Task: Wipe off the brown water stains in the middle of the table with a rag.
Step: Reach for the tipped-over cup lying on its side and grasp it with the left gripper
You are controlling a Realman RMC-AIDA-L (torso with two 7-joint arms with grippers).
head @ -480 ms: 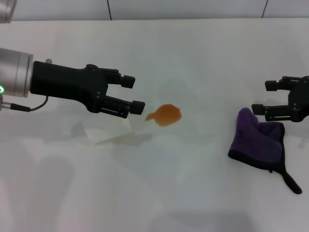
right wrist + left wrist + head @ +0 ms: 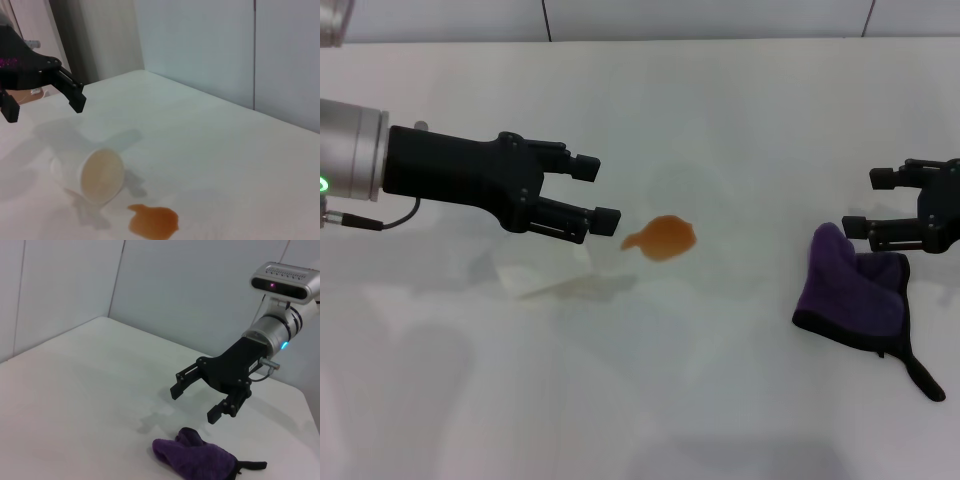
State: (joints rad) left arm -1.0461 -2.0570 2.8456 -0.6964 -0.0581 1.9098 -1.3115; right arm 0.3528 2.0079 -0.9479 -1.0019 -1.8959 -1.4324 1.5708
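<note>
Purple cloth is sitting bunched on the white table (image 2: 720,400) directly below the right gripper (image 2: 868,203) — this is the rag (image 2: 855,288), its upper fold rising almost to the lower finger, though whether the two are touching cannot be told. Its black strap-like tab is trailing away from the gripper, toward the robot's right and the near edge. The right gripper is hovering with its fingers spread apart and nothing between them; the left wrist view is showing the same thing, with the right gripper (image 2: 195,402) open above the rag (image 2: 195,460).

Off to the left of that gripper, well apart from it, the brown water stains (image 2: 662,238) are lying as one orange-brown blotch with a short pointed tail aimed at the left gripper (image 2: 603,192). The left gripper is hanging just beside that tail, fingers parted and holding nothing. Beneath and slightly behind its fingertips a translucent whitish cup (image 2: 545,272) is lying on its side — in the right wrist view the cup (image 2: 92,175) is showing its beige inside, with the stains (image 2: 152,221) near its mouth and the left gripper (image 2: 45,102) above it, apart from both.
</note>
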